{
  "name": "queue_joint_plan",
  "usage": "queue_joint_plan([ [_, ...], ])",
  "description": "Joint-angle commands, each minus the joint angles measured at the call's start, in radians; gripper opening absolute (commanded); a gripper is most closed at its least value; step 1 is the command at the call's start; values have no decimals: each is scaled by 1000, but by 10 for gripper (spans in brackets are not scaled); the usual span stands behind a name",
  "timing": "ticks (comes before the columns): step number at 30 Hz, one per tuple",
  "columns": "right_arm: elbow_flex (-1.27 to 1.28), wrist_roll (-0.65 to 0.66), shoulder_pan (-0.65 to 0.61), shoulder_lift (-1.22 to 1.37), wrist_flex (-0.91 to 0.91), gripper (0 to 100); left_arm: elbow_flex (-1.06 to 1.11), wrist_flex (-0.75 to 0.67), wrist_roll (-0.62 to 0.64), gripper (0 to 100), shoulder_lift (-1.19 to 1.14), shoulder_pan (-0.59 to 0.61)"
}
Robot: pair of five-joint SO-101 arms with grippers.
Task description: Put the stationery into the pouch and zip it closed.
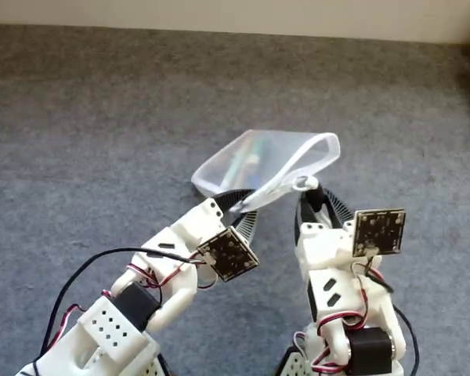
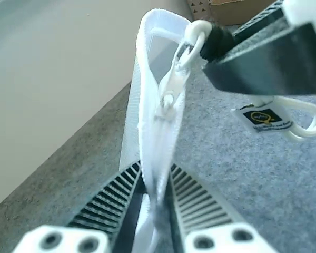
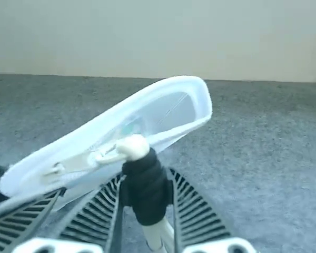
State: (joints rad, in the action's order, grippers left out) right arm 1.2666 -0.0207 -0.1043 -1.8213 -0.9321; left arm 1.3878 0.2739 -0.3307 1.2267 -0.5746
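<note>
High view: pouch (image 1: 254, 157) held off the tabletop (image 1: 102, 117), centre, between both arms.
Left end effector (image 2: 155, 182): pinching pouch's near zip edge.
Right end effector (image 3: 145, 182): pinching black zip pull (image 3: 142, 174).

Room on carpet (image 1: 102, 102) around lifted pouch (image 1: 258, 160)

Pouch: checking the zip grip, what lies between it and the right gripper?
A black pull tab and white ring, joining right gripper to pouch; right wrist view.

A translucent white zip pouch (image 1: 254, 160) is held over the grey carpeted counter (image 1: 102, 117), clamped by the left hand (image 1: 239, 205) and the right hand (image 1: 307, 192).
</note>
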Motion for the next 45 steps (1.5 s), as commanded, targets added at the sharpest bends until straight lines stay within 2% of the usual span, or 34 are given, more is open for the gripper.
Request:
queue_joint_plan([
  [1,-13,-21,96,-16,84,5,-64,38,5,5,68,21],
  [8,-12,-21,153,-16,116,5,-56,218,5,5,285,38],
  [13,-10,-21,156,-16,137,5,-5,287,5,5,456,38],
  [19,62,-21,269,-16,252,5,-4,397,5,5,611,44],
  [22,114,-21,315,-16,334,5,-16,397,9,5,602,97],
  [26,128,-21,328,-16,355,5,-16,397,11,5,601,153],
  [45,136,-23,323,-16,352,6,2,397,11,5,601,160],
])
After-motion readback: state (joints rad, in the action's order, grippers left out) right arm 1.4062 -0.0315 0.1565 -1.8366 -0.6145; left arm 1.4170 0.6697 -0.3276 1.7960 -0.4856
